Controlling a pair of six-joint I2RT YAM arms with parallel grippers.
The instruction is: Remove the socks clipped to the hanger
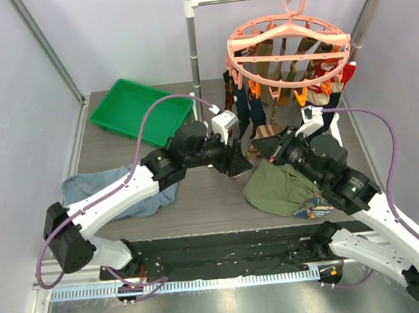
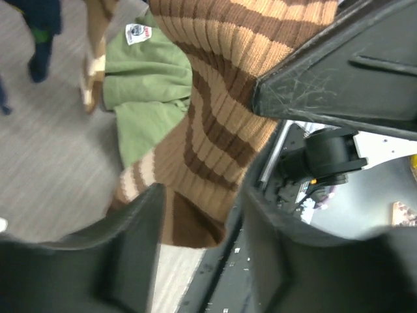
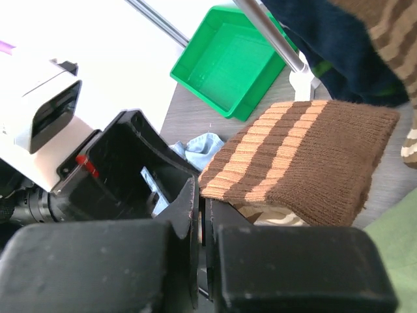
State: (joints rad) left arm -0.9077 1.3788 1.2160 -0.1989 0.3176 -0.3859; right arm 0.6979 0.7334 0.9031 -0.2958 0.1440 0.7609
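While most of the socks (image 1: 269, 68) hang clipped around the hanger (image 1: 291, 28), high above and beyond both grippers, one striped sock (image 2: 221, 117), tan with brown bands, reaches down into the left gripper (image 2: 201, 195). Its jaws stand partway apart, one finger on each side of the sock's dark brown lower end. The ribbed fabric shows no pinch there, so we see the sock straddled, not gripped.

Close on this gripper's right, its tips turned toward it, sits the right gripper (image 3: 201, 195), whose jaws are pressed together. A brown sock end (image 3: 306, 163) with tan stripes lies right ahead of its fingertips, one corner meeting them. We cannot tell whether that corner is caught between the jaws, nor whether this is the same sock that the left gripper straddles.

Below and behind the right gripper, the olive-green garment (image 1: 277, 187) lies bunched on the table (image 1: 198, 201); from the left wrist we see it past the striped sock. Back along the left arm, well behind its gripper, the blue denim garment (image 1: 88, 186) lies partly under the forearm. Out beyond the left gripper, off to its left, sits the green tray (image 1: 142, 107). Beside the tray rises the post of the grey-and-white rail stand (image 1: 192, 49), and the hanger's hook hangs from its top bar.
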